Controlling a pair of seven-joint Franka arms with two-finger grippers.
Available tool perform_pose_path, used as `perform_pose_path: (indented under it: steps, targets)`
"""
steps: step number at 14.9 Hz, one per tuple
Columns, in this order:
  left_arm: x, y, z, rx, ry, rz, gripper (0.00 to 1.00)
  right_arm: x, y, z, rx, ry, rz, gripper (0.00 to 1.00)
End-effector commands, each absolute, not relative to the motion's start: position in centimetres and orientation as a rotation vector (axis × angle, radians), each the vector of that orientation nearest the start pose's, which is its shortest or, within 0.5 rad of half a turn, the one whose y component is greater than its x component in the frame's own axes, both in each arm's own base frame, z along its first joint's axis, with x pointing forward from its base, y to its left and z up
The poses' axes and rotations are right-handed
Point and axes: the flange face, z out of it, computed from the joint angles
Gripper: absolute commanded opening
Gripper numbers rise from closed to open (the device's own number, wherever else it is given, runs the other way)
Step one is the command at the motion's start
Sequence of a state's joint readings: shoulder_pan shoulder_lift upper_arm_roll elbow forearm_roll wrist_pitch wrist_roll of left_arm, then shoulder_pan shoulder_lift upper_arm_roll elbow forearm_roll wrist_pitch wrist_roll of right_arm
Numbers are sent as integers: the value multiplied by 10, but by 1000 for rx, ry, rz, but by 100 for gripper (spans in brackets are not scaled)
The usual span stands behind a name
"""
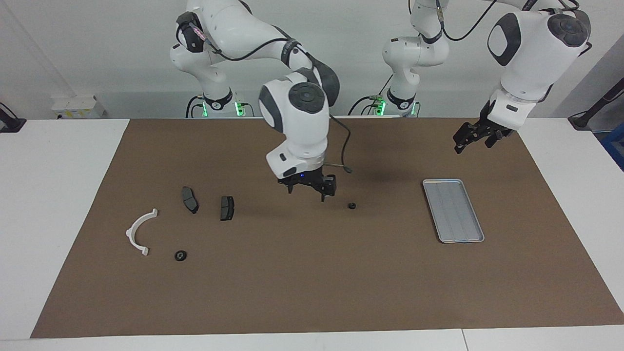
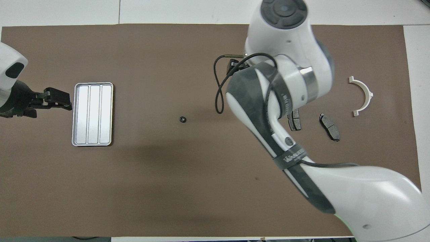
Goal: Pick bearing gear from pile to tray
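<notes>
We see the right gripper (image 1: 310,189) above the mat, fingers apart, grasping nothing; a black bearing gear (image 1: 351,205) lies between it and the tray (image 1: 453,210); the left gripper (image 1: 475,135) waits, its fingers open.

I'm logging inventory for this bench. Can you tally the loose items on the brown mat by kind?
White half-ring bracket: 1
Dark grey brake pads: 2
Small black round pieces: 2
Silver tray: 1
Total: 6
</notes>
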State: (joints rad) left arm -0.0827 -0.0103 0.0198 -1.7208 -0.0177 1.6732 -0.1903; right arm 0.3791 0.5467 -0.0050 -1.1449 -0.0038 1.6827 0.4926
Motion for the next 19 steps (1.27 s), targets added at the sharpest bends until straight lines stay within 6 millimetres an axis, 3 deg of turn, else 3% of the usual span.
perform_pose_path:
  steps: [1,5,8,12,15,19]
  targets:
    - [549,-35,572,-3142,-195,65,100,682,187,472,-3135,-88,64,100]
    - [549,-35,572,-3141,-195,64,100,701,87,452,-3120,-359,10,100]
    - [549,-35,572,-3142,-195,65,100,700,42,413,-3116,-417,-81,100]
    - [549,-35,572,-3142,-195,65,100,708,12,357,-3126,-365,-120,100]
    - [549,-35,572,-3142,-195,65,100,715,-7,330,-3133,-326,-134,100]
    - [549,-35,572,-3141,-195,64,100,720,-13,301,-3131,-310,-157,100]
